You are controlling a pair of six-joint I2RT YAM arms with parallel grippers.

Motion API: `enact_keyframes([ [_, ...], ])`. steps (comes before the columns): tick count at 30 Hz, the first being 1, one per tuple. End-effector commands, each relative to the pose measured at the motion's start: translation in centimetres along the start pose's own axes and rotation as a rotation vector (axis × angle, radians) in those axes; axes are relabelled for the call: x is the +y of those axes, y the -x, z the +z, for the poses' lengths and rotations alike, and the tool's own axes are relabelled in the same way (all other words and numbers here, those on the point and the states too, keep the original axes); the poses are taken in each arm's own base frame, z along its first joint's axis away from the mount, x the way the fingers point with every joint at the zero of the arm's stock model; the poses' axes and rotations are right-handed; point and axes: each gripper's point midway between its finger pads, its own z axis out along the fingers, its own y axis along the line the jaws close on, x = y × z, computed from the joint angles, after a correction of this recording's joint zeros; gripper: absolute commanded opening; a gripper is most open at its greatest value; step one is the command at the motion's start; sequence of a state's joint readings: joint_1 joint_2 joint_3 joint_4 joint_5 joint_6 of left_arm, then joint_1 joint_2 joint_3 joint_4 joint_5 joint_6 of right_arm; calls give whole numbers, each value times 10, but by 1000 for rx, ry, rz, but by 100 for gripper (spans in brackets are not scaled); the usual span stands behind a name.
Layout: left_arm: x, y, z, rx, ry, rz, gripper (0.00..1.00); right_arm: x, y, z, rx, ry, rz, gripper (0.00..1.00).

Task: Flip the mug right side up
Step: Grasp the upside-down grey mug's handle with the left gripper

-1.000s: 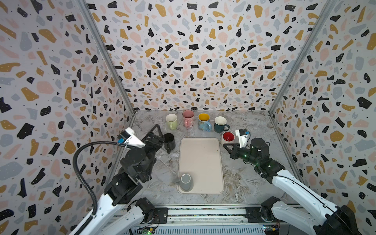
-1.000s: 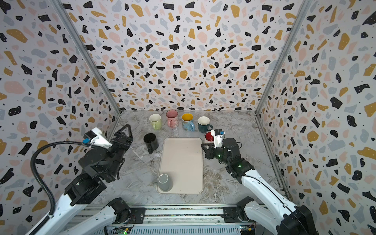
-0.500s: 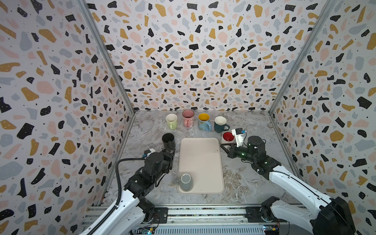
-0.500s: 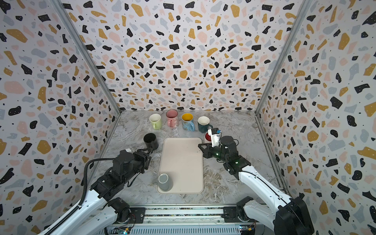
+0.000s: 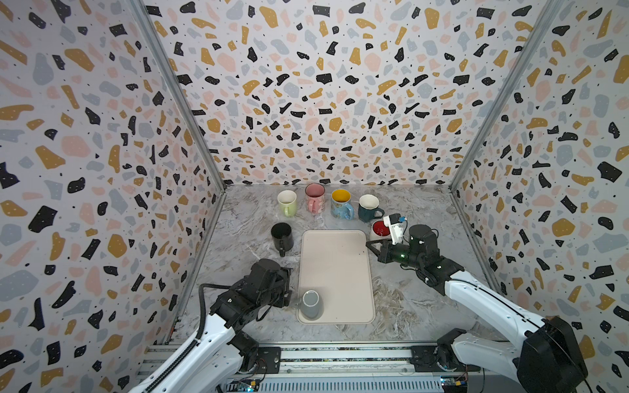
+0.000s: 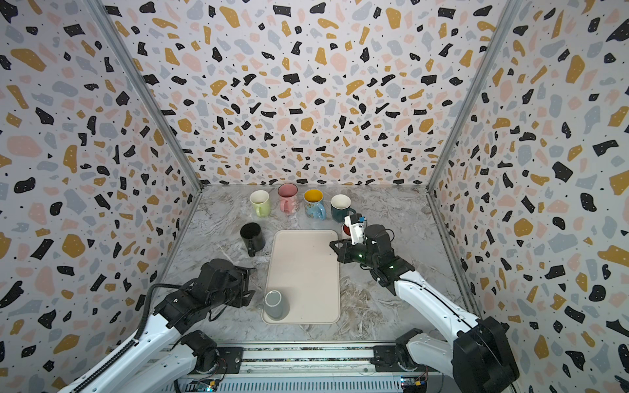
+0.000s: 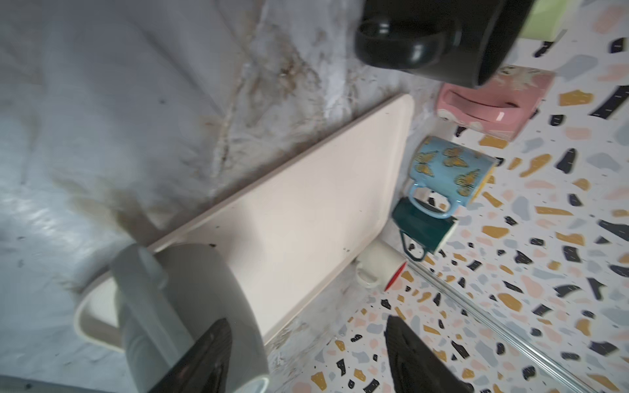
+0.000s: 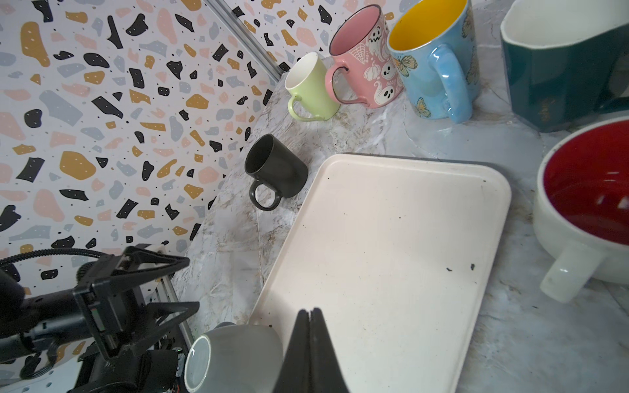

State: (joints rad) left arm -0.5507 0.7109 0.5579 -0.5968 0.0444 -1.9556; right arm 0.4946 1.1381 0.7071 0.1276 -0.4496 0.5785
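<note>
Top view: the left gripper (image 5: 288, 287) has come down from beside the black mug (image 5: 281, 234) and now sits low, just at 9 o'clock of the grey mug (image 5: 310, 304). The grey mug has not moved and stands bottom-up at the 7 o'clock corner of the tray (image 5: 335, 258). The right gripper (image 5: 369, 245) has barely shifted, at the tray's 2 o'clock edge.
Left wrist: its fingers (image 7: 207, 357) are spread apart and hold nothing, and the grey mug lies beside one finger.
Right wrist: the right gripper's jaws are pressed together and empty.
Meaning: the approach is still under way, while the grasp and the flip both remain.
</note>
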Motion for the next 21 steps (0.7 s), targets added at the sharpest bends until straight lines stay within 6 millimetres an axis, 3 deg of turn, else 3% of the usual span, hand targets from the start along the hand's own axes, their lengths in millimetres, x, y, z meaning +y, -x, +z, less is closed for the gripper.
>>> enact_keyframes([
  [1, 22, -3, -1, 33, 88, -69, 71, 11, 18, -4, -35, 23, -19, 2],
  [9, 53, 1, 0, 41, 159, -139, 68, 7, 12, 1, -15, 19, 1, 2],
  [21, 59, -15, 24, 106, 198, -94, 62, 5, 8, 3, -3, 19, 16, 1],
])
